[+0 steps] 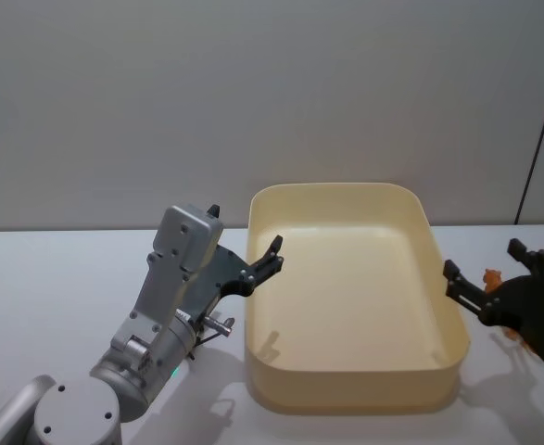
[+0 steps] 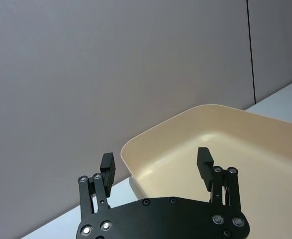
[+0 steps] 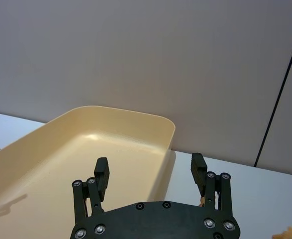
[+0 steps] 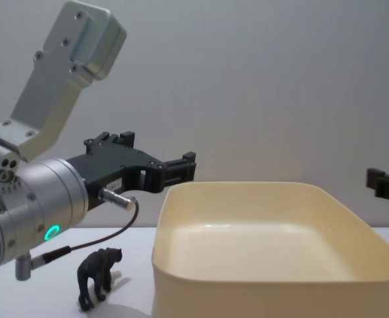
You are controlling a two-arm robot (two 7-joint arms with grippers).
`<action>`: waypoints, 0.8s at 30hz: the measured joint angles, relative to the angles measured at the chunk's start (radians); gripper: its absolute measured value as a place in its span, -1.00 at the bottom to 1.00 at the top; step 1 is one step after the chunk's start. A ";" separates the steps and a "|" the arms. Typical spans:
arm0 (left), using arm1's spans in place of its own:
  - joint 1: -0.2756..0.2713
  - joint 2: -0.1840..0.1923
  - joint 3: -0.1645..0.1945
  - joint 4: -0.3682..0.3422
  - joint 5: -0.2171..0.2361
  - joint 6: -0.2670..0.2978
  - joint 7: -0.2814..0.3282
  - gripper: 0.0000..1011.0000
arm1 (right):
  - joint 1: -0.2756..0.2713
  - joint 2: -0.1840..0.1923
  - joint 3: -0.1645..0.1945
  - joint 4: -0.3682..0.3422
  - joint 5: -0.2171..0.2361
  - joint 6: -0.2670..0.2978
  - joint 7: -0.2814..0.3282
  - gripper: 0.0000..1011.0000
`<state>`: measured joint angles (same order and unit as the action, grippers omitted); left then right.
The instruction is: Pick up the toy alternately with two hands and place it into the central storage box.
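Your left gripper (image 2: pixel 156 160) hangs above the white table (image 1: pixel 49 278) just beside the central storage box (image 1: pixel 346 394), at its left wall near the far corner. Its fingers are spread apart and hold nothing, and one fingertip reaches over the box's left rim. The green ring light (image 4: pixel 51 232) glows on that arm, to the left of the box. Your right gripper (image 3: pixel 149 165) sits just beside the box's right wall, about at rim height. Its fingers are also spread wide and it grips nothing. You have a black toy animal (image 4: pixel 98 275) standing upright on the table to the left of the box, near its front left corner and below the left arm. An orange toy (image 1: pixel 491 275) lies on the table to the right of the box, close by the right gripper and partly hidden behind it
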<state>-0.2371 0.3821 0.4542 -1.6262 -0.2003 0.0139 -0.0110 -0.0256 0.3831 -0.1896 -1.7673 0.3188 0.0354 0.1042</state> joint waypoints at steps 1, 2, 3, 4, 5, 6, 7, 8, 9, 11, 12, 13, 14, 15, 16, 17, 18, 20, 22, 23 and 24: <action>0.000 0.000 0.000 0.000 0.000 0.000 0.000 0.98 | -0.002 0.007 0.006 0.000 0.005 0.000 0.004 0.98; 0.000 0.000 0.000 0.000 0.000 0.000 0.000 0.98 | -0.003 0.011 0.009 0.000 0.007 0.001 0.005 0.98; 0.000 0.000 0.000 0.000 0.000 0.000 0.000 0.98 | -0.005 0.016 0.013 0.000 0.010 0.001 0.006 0.98; 0.000 0.000 0.000 0.000 0.000 0.000 0.000 0.98 | -0.007 0.020 0.016 0.000 0.013 0.002 0.007 0.98; 0.000 0.000 0.000 0.000 0.000 0.000 0.000 0.98 | -0.010 0.028 0.022 -0.001 0.019 0.003 0.009 0.98; 0.000 0.000 0.000 0.000 0.000 0.000 0.000 0.98 | -0.015 0.035 0.028 -0.002 0.024 0.006 0.010 0.98; 0.000 0.000 0.000 0.000 0.000 0.000 0.000 0.98 | -0.017 0.039 0.031 -0.003 0.026 0.007 0.010 0.98; 0.000 0.000 0.000 0.000 0.000 0.000 0.000 0.98 | -0.020 0.045 0.036 -0.003 0.029 0.009 0.010 0.98; 0.000 0.000 0.000 0.000 0.000 0.000 0.000 0.98 | -0.022 0.049 0.039 -0.003 0.031 0.011 0.010 0.98; 0.000 0.000 0.000 0.000 0.000 0.000 0.000 0.98 | -0.032 0.061 0.048 -0.004 0.037 0.017 0.010 0.98; 0.000 0.000 0.000 0.000 0.000 0.000 0.000 0.98 | -0.034 0.063 0.050 -0.003 0.038 0.019 0.010 0.98; 0.000 0.000 0.000 0.000 0.000 0.000 0.000 0.98 | -0.037 0.068 0.054 -0.003 0.040 0.022 0.010 0.98; 0.000 0.000 0.000 0.000 0.000 0.000 0.000 0.98 | -0.043 0.074 0.058 0.000 0.042 0.026 0.009 0.98; 0.000 0.000 0.000 0.000 0.000 0.000 0.000 0.98 | -0.043 0.074 0.058 0.000 0.042 0.026 0.009 0.98; 0.000 0.000 0.000 0.000 0.000 0.000 0.000 0.98 | -0.047 0.081 0.063 0.005 0.042 0.031 0.008 0.98; 0.000 0.000 0.000 0.000 0.000 0.000 0.000 0.98 | -0.049 0.082 0.064 0.007 0.043 0.033 0.008 0.98; 0.000 0.000 0.000 0.000 0.000 0.000 0.000 0.98 | -0.051 0.085 0.066 0.011 0.043 0.035 0.007 0.98; 0.000 0.000 0.000 0.000 0.000 0.000 0.000 0.98 | -0.054 0.090 0.071 0.022 0.043 0.042 0.005 0.98; 0.000 0.000 0.000 0.000 0.000 0.000 0.000 0.98 | -0.055 0.092 0.073 0.036 0.042 0.049 0.003 0.98; 0.000 0.000 0.000 0.000 0.000 0.000 0.000 0.98 | -0.055 0.092 0.073 0.041 0.040 0.052 0.003 0.98; 0.000 0.000 0.000 0.000 0.000 0.000 0.000 0.98 | -0.051 0.092 0.073 0.054 0.036 0.057 0.002 0.98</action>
<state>-0.2372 0.3821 0.4542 -1.6262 -0.2003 0.0139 -0.0110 -0.0770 0.4751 -0.1165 -1.7136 0.3550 0.0926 0.1062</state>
